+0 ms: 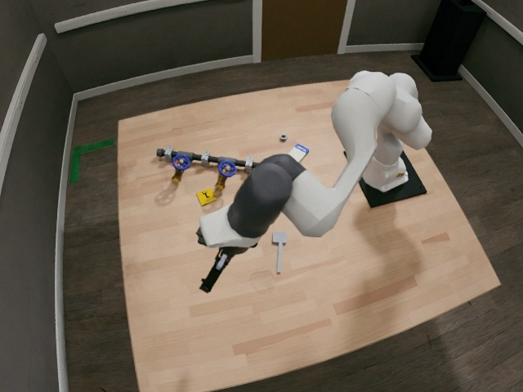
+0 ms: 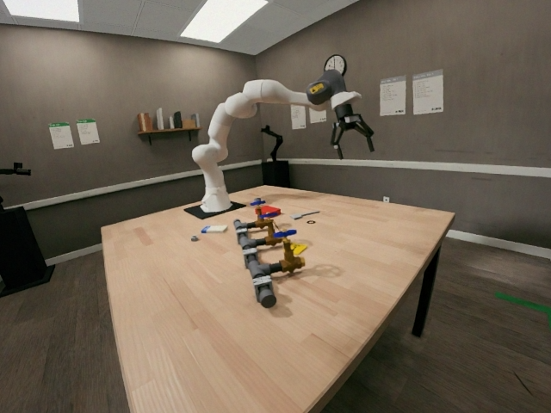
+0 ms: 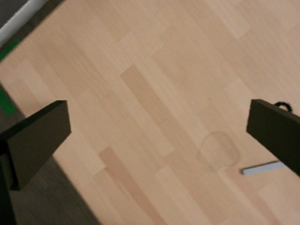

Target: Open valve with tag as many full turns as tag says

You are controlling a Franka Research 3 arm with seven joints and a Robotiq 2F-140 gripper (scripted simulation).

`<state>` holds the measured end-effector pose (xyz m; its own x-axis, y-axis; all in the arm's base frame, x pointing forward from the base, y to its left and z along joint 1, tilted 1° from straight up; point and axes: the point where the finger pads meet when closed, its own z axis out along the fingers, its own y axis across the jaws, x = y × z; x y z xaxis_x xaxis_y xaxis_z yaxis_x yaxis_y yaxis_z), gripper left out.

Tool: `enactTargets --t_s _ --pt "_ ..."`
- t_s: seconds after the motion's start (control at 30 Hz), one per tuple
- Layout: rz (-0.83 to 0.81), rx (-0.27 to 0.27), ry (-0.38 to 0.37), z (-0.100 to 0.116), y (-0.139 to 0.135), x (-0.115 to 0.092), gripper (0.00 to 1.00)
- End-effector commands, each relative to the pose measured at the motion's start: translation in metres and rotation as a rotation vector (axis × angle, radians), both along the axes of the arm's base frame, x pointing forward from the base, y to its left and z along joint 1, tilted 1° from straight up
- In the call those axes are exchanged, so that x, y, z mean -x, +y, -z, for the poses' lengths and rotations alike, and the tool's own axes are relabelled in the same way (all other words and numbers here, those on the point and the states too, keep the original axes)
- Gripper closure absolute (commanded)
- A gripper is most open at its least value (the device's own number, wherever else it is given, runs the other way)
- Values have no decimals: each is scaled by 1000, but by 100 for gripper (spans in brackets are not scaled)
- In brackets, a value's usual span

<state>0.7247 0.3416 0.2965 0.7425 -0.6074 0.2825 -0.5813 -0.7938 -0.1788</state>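
Note:
A dark pipe (image 1: 196, 158) (image 2: 250, 257) lies on the table with blue-handwheel valves. In the top view the left valve (image 1: 185, 158) and the middle valve (image 1: 231, 168) show; the arm hides the right one. The exterior view shows the near valve (image 2: 284, 232), the middle valve (image 2: 269, 215) and the far valve (image 2: 257, 203). A yellow tag (image 1: 206, 196) (image 2: 299, 249) lies flat just in front of the middle valve; its mark is too small to read. My gripper (image 1: 213, 272) (image 2: 355, 151) (image 3: 158, 115) is open and empty, high above bare table well in front of the pipe.
A grey flat tool (image 1: 279, 248) (image 2: 305, 214) (image 3: 262, 168) lies near a faint round mark on the table, with a black ring (image 2: 312, 220) (image 3: 282, 105) by it. A red block (image 2: 269, 209), a white-and-blue card (image 1: 299, 152) (image 2: 213, 229) and a grey nut (image 1: 283, 136) (image 2: 194, 237) lie further back.

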Motion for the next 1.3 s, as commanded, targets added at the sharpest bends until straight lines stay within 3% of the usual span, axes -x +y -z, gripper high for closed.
enactTargets --t_s 0.0,1.27 --pt "-89 36 26 7 -12 -1 0" --pt "-281 112 156 44 -156 -25 0"
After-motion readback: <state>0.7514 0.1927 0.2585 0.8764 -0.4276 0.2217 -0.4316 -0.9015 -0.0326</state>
